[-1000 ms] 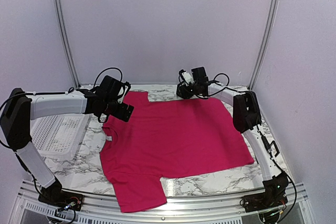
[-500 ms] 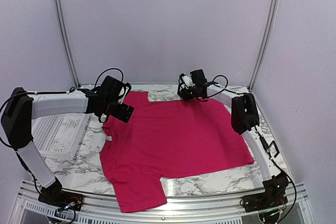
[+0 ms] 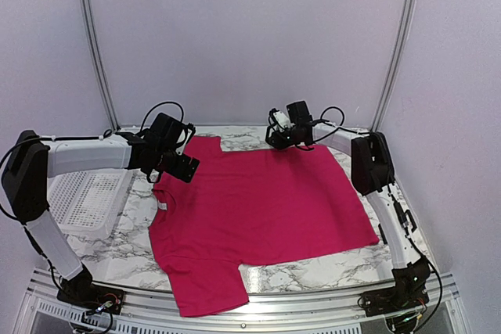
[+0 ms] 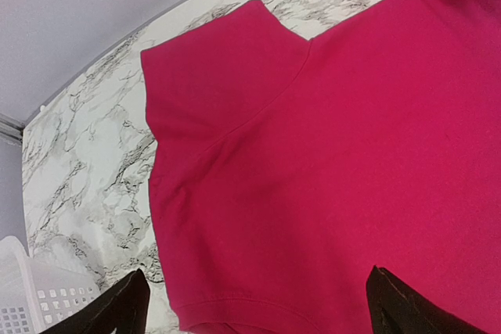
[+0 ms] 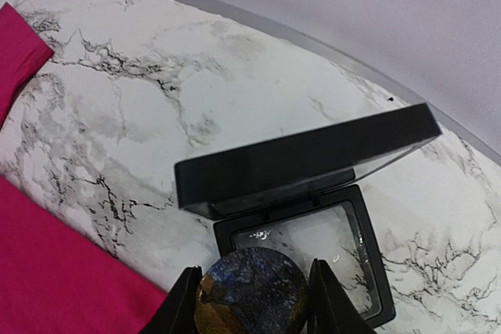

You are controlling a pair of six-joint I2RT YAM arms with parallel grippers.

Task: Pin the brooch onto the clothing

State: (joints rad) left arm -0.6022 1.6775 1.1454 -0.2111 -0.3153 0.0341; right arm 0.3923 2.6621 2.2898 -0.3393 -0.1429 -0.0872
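Your right claw [image 5: 252, 307] seems clenched on the round brooch [image 5: 250, 287], its open case [image 5: 313, 158] just beyond, left claw [image 4: 254, 307] spread wide above the T-shirt [image 4: 352, 154]; an edge-only pinch may let the brooch slip in transit.

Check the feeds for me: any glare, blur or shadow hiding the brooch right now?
Right wrist view: brooch sharp between the fingers, small glints on the open box's clear film. Left wrist view: T-shirt evenly lit, crisp. Top view: soft, even light, but the brooch is too small to make out.
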